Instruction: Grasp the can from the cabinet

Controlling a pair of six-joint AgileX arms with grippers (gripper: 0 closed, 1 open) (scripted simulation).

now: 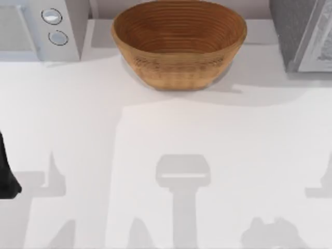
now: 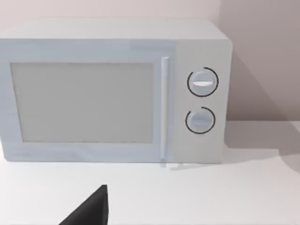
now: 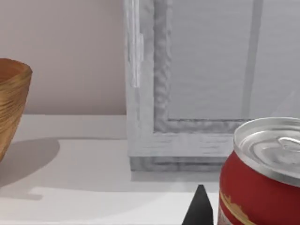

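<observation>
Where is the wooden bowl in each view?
Top view: wooden bowl at the back of the table, between microwave and cabinet.
Left wrist view: faces the microwave instead.
Right wrist view: bowl's side, apart from the cabinet.
Shared landmark: the cabinet, in top and right wrist views.

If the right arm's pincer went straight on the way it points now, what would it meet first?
Probably the red can, which stands close ahead in the right wrist view, slightly off to one side. Past it is the grey cabinet. Depth is hard to judge.
</observation>
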